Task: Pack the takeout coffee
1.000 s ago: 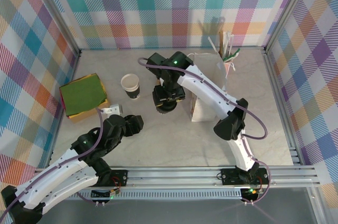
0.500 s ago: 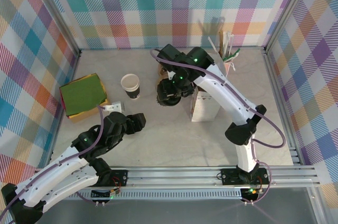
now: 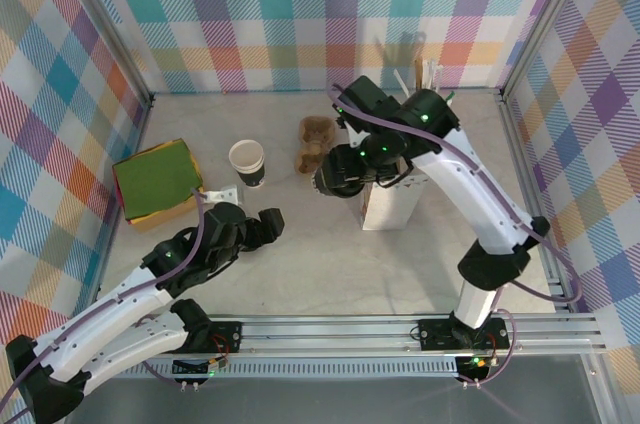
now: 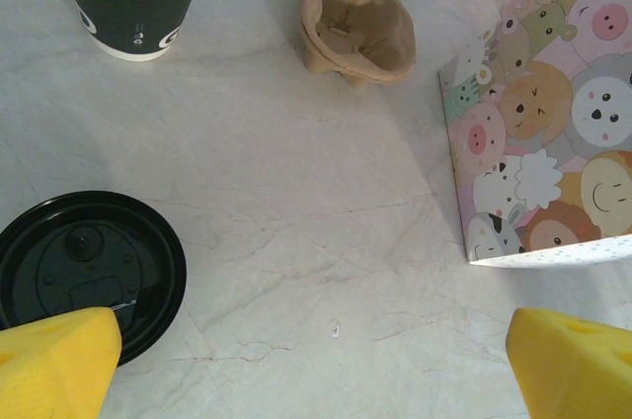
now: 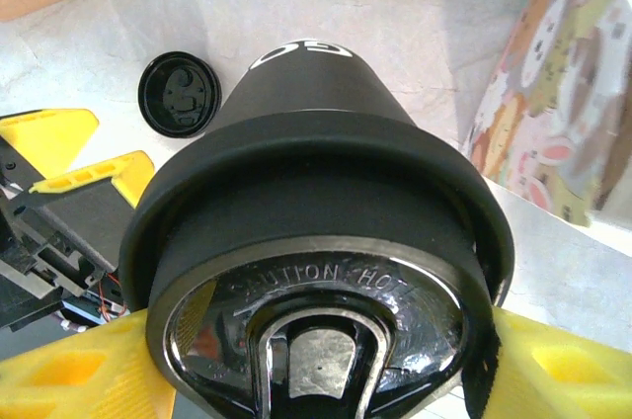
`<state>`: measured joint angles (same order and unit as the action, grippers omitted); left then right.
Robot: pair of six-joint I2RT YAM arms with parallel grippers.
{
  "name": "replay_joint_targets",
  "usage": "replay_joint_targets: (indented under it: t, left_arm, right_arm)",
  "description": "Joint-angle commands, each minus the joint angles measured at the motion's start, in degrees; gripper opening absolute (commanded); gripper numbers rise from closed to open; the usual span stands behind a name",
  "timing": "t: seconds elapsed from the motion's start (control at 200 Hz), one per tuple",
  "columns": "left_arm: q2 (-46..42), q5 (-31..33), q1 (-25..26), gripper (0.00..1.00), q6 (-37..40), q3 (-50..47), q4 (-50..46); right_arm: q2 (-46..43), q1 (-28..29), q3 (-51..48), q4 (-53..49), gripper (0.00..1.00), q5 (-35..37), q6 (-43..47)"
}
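Right gripper [image 5: 316, 370] has its 2 yellow fingers clamped on either side of the lid rim of the takeout coffee [image 5: 311, 132], so it's carrying the cup by the top. The cup is up off the table, just beside the cartoon-animal paper bag [image 3: 392, 206] on the bag's left side. As far as I can tell it's not over the mouth yet. Left gripper [image 4: 316, 370] is spread wide with nothing in it, well to the left of the bag, near the loose black lid [image 4: 84, 271].

My take: this is the carry-over-and-drop-in step. I'd get the base above the bag's top edge before sliding across and centre it over the opening. Then lower straight down and only let go once it's sitting on the bottom. Clipping the edge would probably tip or shove the bag, since paper that light won't resist much.

Orientation: the lid faces up toward the wrist camera and the base points down at the table, so the long axis looks roughly vertical. Slight lean? Can't say.
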<state>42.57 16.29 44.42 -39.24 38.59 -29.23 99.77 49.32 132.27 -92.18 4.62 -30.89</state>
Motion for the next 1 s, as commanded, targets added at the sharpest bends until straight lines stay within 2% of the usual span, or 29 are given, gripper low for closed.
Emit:
replay_joint_targets:
  t: [0.0, 0.56, 0.995]
  left_arm:
    - [0.94, -1.27, -0.34, 1.0, 0.13, 1.91, 2.14]
    - [3.48, -2.15, -0.22, 1.0, -0.28, 3.34, 2.66]
    - [4.41, -2.78, -0.23, 1.0, -0.57, 2.7, 3.55]
  right_arm:
    - [-3.84, -0.71, -2.18, -10.05, 0.67, 1.52, -0.35]
    - [-15.73, -6.9, -6.97, -10.07, 0.67, 3.47, -0.72]
    - [-18.64, -8.97, -6.48, -10.04, 0.67, 4.66, -1.21]
